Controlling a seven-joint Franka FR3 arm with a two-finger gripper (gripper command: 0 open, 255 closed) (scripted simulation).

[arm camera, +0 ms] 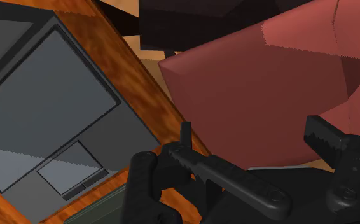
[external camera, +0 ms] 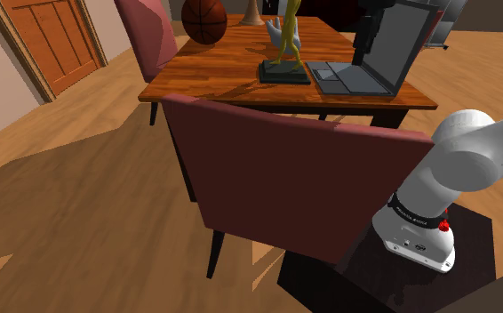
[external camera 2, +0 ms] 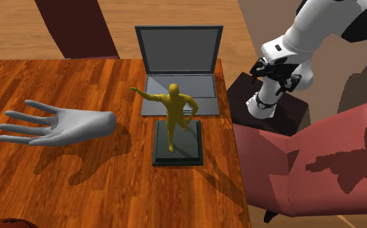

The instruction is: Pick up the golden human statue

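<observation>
Gold statue [external camera 2: 174, 116] on table [external camera 2: 78, 188]: untouched. Claw [arm camera: 233, 143] open, empty, nr laptop [external camera 2: 179, 48]. Step: approach. Next: line up over it.

The light is bright and even. Hard-edged shadows (jagged at their borders) fall across the worktop [external camera 2: 111, 194] and the wooden floor [external camera: 81, 222].

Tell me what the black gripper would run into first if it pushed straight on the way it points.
Most likely the dark red upholstered chair: in the wrist view it lies ahead of the open black gripper, right beside the edge of the wooden table. Depth is unclear, so that edge could come first.
</observation>
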